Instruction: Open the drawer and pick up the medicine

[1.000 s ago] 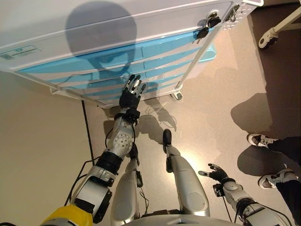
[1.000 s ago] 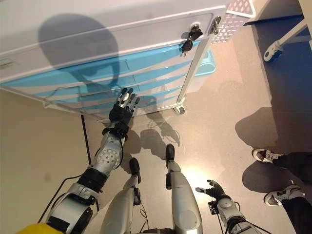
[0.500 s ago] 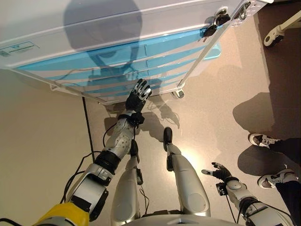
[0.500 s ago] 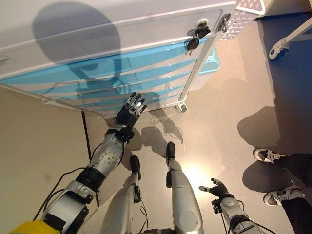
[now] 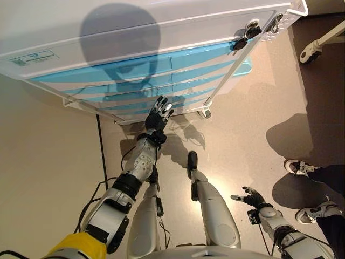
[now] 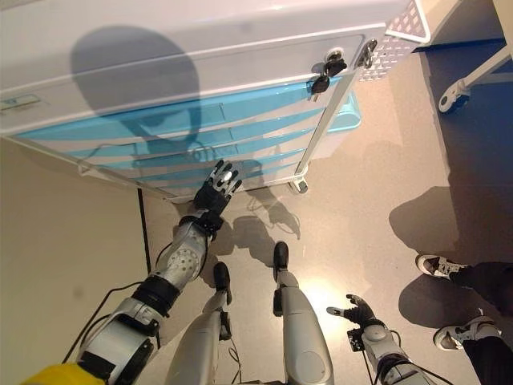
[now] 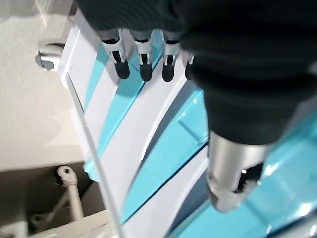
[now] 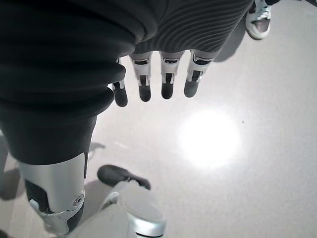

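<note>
Head views: left robot hand [image 5: 158, 114], fingers straight and empty, has sunk slightly since 1 s ago, still at the lower blue drawers [image 5: 161, 91] of the cabinet [image 5: 135, 32], centre frame; all shut, medicine unseen; right robot hand [image 6: 353, 310] idle, lower right. Left wrist view: fingers [image 7: 142, 62] just off drawer fronts, nothing gripped yet. Right wrist view: fingers loose over floor [image 8: 247, 124].

Label on cabinet: a small rectangular sticker [image 5: 34, 58] sits on the white top of the drawer cabinet [image 5: 135, 32], at its far left; it carries print in green and dark lines, too small to read.
Same label, right eye view: the sticker [image 6: 18, 103] shows at the left edge, again not legible.
Drawer fronts: the blue drawers [image 5: 129, 70] bear no readable text or numbers.
Keys: the key bunch [image 5: 245, 36] at the cabinet's right corner shows no readable marking.
</note>
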Robot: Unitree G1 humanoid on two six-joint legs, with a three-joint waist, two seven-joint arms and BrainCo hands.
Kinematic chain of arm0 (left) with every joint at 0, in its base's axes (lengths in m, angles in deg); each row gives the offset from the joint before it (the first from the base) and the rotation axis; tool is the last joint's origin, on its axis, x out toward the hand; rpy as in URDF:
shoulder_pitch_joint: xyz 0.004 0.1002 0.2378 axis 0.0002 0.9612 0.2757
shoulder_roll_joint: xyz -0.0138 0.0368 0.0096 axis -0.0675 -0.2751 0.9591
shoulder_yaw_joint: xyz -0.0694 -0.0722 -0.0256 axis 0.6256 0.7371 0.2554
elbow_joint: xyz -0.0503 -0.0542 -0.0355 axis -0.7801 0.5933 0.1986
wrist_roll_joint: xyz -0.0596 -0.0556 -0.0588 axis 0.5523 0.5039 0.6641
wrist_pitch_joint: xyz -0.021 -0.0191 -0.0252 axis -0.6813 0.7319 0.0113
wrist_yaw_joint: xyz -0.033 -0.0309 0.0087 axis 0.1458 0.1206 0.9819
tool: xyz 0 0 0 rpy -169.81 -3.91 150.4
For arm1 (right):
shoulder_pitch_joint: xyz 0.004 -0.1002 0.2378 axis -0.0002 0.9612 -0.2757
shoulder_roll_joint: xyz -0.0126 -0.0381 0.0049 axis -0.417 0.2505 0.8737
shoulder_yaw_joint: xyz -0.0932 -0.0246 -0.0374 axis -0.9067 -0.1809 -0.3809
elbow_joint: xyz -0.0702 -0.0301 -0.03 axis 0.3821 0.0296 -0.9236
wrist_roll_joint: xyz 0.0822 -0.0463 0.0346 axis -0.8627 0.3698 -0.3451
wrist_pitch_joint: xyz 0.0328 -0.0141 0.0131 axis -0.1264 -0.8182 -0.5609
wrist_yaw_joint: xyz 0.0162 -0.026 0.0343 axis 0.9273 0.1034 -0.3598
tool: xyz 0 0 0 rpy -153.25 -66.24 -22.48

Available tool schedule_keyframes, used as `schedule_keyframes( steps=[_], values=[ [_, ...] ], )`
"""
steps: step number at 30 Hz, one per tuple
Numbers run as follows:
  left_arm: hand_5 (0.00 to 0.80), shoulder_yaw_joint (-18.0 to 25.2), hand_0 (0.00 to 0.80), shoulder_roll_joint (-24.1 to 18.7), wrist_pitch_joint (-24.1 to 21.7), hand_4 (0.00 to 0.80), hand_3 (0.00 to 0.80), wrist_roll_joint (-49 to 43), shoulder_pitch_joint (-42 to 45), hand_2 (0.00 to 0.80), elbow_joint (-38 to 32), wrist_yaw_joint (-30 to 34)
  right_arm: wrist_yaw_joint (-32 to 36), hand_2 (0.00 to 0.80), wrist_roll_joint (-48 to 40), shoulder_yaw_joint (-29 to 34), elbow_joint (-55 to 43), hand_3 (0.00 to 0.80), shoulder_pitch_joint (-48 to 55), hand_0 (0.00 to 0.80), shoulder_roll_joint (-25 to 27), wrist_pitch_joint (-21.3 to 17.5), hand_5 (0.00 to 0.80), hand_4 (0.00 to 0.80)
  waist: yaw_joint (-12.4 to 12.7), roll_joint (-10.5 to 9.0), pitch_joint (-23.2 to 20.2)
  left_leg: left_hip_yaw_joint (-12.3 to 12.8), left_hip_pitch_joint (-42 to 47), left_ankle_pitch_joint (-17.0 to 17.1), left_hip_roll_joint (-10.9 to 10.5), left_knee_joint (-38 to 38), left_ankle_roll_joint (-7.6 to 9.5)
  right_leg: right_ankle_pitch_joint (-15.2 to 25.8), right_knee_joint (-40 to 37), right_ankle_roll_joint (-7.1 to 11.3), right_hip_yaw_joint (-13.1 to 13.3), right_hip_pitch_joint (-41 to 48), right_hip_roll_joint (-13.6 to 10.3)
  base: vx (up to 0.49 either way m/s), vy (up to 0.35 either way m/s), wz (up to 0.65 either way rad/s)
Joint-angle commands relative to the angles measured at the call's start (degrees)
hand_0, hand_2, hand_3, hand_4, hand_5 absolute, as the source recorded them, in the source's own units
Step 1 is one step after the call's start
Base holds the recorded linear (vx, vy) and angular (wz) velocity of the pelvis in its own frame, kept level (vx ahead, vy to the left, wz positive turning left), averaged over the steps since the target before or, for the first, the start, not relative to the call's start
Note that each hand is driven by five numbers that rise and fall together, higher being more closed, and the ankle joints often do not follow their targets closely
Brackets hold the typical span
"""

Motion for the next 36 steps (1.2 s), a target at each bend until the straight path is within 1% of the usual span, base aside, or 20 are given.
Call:
schedule_keyframes(
  steps=[1,5,14,22,23,24,27,28,29,30,31,32,33,34,35,36],
  values=[
    [0.0,2.47,0.0,-0.45,-2.67,0.0,0.0,0.98,-4.13,0.0,1.67,-0.67,-1.2,0.0,1.48,-1.12,0.09,0.0,1.76,0.0,0.92,1.39,0.0,0.0,-1.26,-1.04,-0.94,-0.47,-4.51,-0.59,0.47,3.31,-0.95,-2.53,3.41,7.08,1.57,-1.11,-1.66,0.0,0.0,0.0],
    [0.0,3.38,0.0,-1.08,-3.1,0.0,0.0,1.25,-5.25,0.0,2.21,-1.33,-1.41,0.0,1.64,-1.34,-0.17,0.0,2.0,0.0,1.02,1.4,0.0,0.0,-1.36,-1.18,-0.96,-0.47,-4.51,-0.62,0.42,3.25,-0.88,-2.47,3.31,7.14,1.63,-1.12,-1.68,0.0,0.0,0.0],
    [0.0,6.78,0.0,-0.3,-4.92,0.0,0.0,5.82,-7.16,0.0,3.47,-3.11,-1.75,0.0,1.79,-1.21,-0.4,0.0,2.28,0.0,0.98,1.45,0.0,0.0,-1.46,-1.27,-0.84,-0.46,-4.54,-0.9,0.43,3.4,-0.82,-2.64,3.6,7.12,1.83,-1.25,-1.79,0.0,0.0,0.0],
    [0.0,10.91,0.0,0.1,-7.78,0.0,0.0,11.22,-9.19,0.0,3.59,-4.49,-2.09,0.0,2.04,-1.33,-0.56,0.0,2.82,0.0,0.88,1.66,0.0,0.0,-1.38,-1.62,-0.8,-0.56,-4.45,-1.16,0.56,3.53,-0.85,-2.69,3.8,7.17,1.86,-1.24,-1.92,0.0,0.0,0.0],
    [0.0,11.95,0.0,0.06,-8.73,0.0,0.0,12.7,-9.72,0.0,3.54,-4.72,-2.16,0.0,2.04,-1.4,-0.68,0.0,2.87,0.0,0.89,1.63,0.0,0.0,-1.34,-1.74,-0.83,-0.64,-4.36,-1.18,0.56,3.47,-0.89,-2.7,3.71,7.17,1.81,-1.13,-1.9,0.0,0.0,0.0],
    [0.0,11.97,0.0,0.05,-8.74,0.0,0.0,12.74,-9.75,0.0,3.58,-4.68,-2.16,0.0,2.04,-1.41,-0.68,0.0,2.85,0.0,0.9,1.63,0.0,0.0,-1.36,-1.73,-0.81,-0.65,-4.35,-1.17,0.56,3.46,-0.89,-2.7,3.71,7.17,1.81,-1.11,-1.9,0.0,0.0,0.0],
    [0.0,13.22,0.0,-0.83,-10.0,0.0,0.0,13.53,-10.72,0.0,3.05,-5.31,-2.19,0.0,2.2,-1.6,-0.81,0.0,2.9,0.0,0.97,1.71,0.0,0.0,-1.24,-1.91,-0.82,-0.85,-4.39,-1.16,0.61,3.42,-0.9,-2.77,3.66,7.16,1.75,-1.04,-1.84,0.0,0.0,0.0],
    [0.053,13.66,0.053,-1.22,-10.1,0.053,0.053,13.4,-11.03,0.053,3.18,-5.49,-2.2,0.0,2.27,-1.67,-0.78,0.0,2.93,0.0,0.91,1.75,0.0,0.0,-1.2,-2.0,-0.78,-0.93,-4.3,-1.1,0.64,3.31,-0.91,-2.8,3.66,7.18,1.71,-1.03,-1.83,0.0,0.0,0.0],
    [0.078,13.96,0.078,-1.67,-10.47,0.078,0.078,13.21,-11.15,0.078,2.76,-5.49,-2.17,0.0,2.3,-1.69,-0.85,0.0,3.02,0.0,0.96,1.72,0.0,0.0,-1.15,-2.06,-0.79,-1.0,-4.27,-1.05,0.69,3.24,-0.94,-2.79,3.63,7.2,1.67,-1.01,-1.87,0.0,0.0,0.0],
    [0.066,14.34,0.066,-1.98,-10.84,0.066,0.066,13.16,-11.34,0.066,2.46,-5.54,-2.03,0.0,2.31,-1.82,-0.8,0.0,3.06,0.0,0.97,1.7,0.0,0.0,-1.12,-2.13,-0.81,-1.07,-4.28,-0.91,0.65,3.11,-0.94,-2.7,3.51,7.22,1.65,-1.0,-1.91,-0.098,-0.006,-0.01],
    [0.082,14.54,0.082,-2.23,-11.24,0.082,0.082,13.03,-11.57,0.082,1.9,-5.54,-1.94,0.0,2.38,-1.9,-0.9,0.0,3.07,0.0,0.98,1.63,0.0,0.0,-1.09,-2.39,-0.47,-0.74,-4.99,0.48,0.5,3.31,-0.66,-1.34,3.36,6.83,1.35,-1.53,-2.11,0.0,0.0,0.0],
    [0.223,14.85,0.223,-2.61,-11.55,0.223,0.223,12.97,-11.8,0.223,1.43,-5.49,-1.79,0.0,2.43,-1.92,-0.79,0.0,3.19,0.0,0.96,1.69,0.0,0.0,-0.95,-2.21,-0.77,-1.25,-4.2,-0.84,0.68,3.02,-0.96,-2.73,3.51,7.23,1.51,-0.94,-1.88,-0.096,-0.015,0.03],
    [0.229,15.03,0.229,-2.73,-11.7,0.229,0.229,12.86,-11.88,0.229,1.18,-5.46,-1.72,0.0,2.49,-1.9,-0.71,0.0,3.17,0.0,1.05,1.66,0.0,0.0,-0.88,-2.45,-0.41,-0.91,-4.9,0.56,0.58,3.23,-0.7,-1.36,3.34,6.85,1.18,-1.43,-2.14,0.005,-0.012,0.05],
    [0.223,15.21,0.223,-2.89,-11.8,0.223,0.223,12.88,-11.93,0.223,1.06,-5.43,-1.61,0.0,2.51,-1.92,-0.67,0.0,3.18,0.0,1.05,1.67,0.0,0.0,-0.83,-2.43,-0.42,-0.89,-4.84,0.61,0.59,3.12,-0.72,-1.37,3.35,6.85,1.14,-1.4,-2.13,-0.095,-0.008,0.05],
    [0.188,15.48,0.188,-3.26,-12.06,0.188,0.188,12.79,-12.04,0.188,0.69,-5.36,-1.46,0.0,2.55,-1.92,-0.66,0.0,3.22,0.0,1.05,1.61,0.0,0.0,-0.74,-2.42,-0.49,-0.86,-4.84,0.77,0.6,2.96,-0.76,-1.32,3.24,6.85,1.1,-1.38,-2.12,0.003,-0.005,0.03],
    [0.21,15.65,0.21,-3.5,-12.25,0.21,0.21,12.85,-12.14,0.21,0.3,-5.27,-1.35,0.0,2.62,-1.98,-0.56,0.0,3.27,0.0,1.07,1.64,0.0,0.0,-0.68,-2.43,-0.51,-0.9,-4.83,0.81,0.65,2.92,-0.79,-1.32,3.2,6.87,1.04,-1.34,-2.14,0.0,0.0,0.0]
  ],
)
